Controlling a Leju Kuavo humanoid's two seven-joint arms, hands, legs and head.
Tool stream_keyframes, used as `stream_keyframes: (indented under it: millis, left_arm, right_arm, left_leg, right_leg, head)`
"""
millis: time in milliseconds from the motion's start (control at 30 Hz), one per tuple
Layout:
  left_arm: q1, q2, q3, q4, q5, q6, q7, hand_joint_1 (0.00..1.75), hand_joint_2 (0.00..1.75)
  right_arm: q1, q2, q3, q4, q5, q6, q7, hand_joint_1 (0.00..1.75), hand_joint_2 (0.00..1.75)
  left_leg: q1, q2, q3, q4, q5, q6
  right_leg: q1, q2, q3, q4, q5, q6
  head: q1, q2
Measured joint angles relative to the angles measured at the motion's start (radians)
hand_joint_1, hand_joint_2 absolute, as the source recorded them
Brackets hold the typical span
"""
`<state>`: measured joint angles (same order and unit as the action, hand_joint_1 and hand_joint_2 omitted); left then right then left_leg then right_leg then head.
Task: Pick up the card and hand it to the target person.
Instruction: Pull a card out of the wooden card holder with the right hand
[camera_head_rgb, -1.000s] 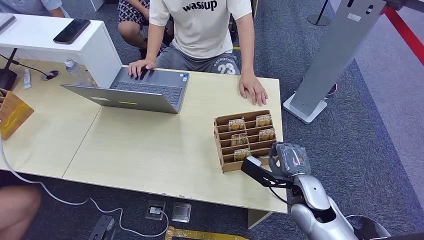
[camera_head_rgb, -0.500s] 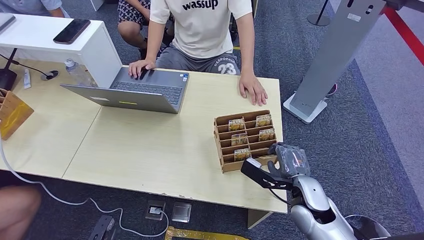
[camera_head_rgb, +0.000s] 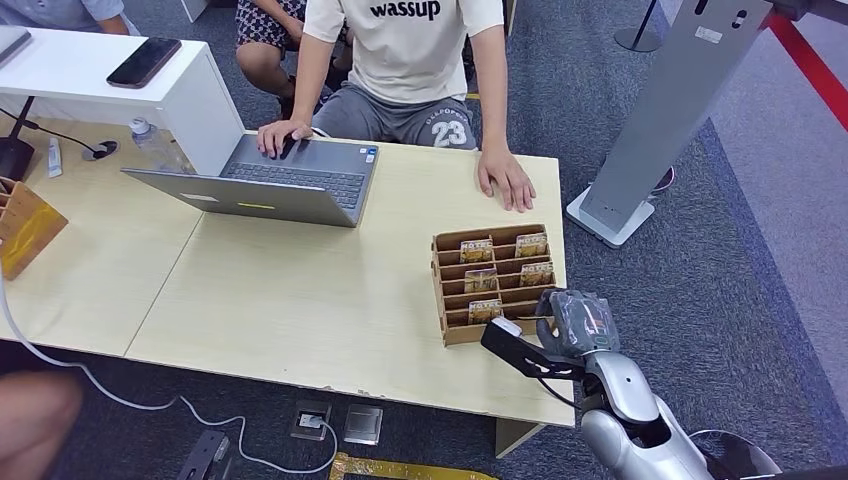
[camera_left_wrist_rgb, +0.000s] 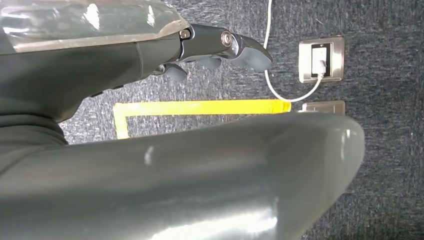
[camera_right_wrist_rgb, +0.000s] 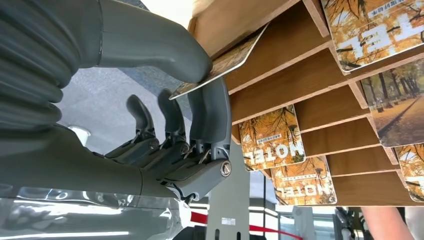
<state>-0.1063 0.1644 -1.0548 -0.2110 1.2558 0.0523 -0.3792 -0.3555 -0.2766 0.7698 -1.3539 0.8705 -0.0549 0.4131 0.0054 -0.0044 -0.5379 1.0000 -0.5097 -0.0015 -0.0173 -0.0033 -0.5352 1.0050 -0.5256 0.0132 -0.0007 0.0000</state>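
The left hand (camera_left_wrist_rgb: 220, 47) hangs over grey carpet, dark fingers loosely curled around nothing. At the table's (camera_head_rgb: 300, 300) near right corner, the right hand (camera_head_rgb: 578, 322) pinches a thin glossy card (camera_right_wrist_rgb: 220, 62) between thumb and finger; the card seems still lodged in the nearest slot of the stepped wooden rack (camera_head_rgb: 452, 300), though the angle makes that hard to confirm. More autumn-printed cards (camera_head_rgb: 481, 279) sit in farther slots. Bare pale wood lies left of the rack. Beyond, a person's hand (camera_head_rgb: 505, 180) rests flat near the far edge, beside an open grey laptop (camera_head_rgb: 262, 188).
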Motion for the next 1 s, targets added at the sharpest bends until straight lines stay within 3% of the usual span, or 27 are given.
stream_keyframes:
  millis: [733, 1000]
  left_arm:
    - [0.000, 0.000, 0.000, 0.000, -0.007, -0.003, -0.024, 0.00, 0.00]
    - [0.001, 0.002, 0.000, 0.000, -0.001, -0.001, -0.020, 0.00, 0.00]
  right_arm:
    - [-0.005, 0.000, 0.000, -0.001, -0.020, 0.001, -0.007, 1.52, 1.75]
    - [-0.026, -0.026, -0.020, -0.071, -0.168, 0.073, 0.013, 1.52, 1.75]
  left_leg:
    - [0.000, 0.000, 0.000, 0.000, 0.000, 0.000]
    - [0.000, 0.000, 0.000, 0.000, 0.000, 0.000]
  right_leg:
    - [0.000, 0.000, 0.000, 0.000, 0.000, 0.000]
    - [0.000, 0.000, 0.000, 0.000, 0.000, 0.000]
  head:
    - [0.000, 0.000]
    - [0.000, 0.000]
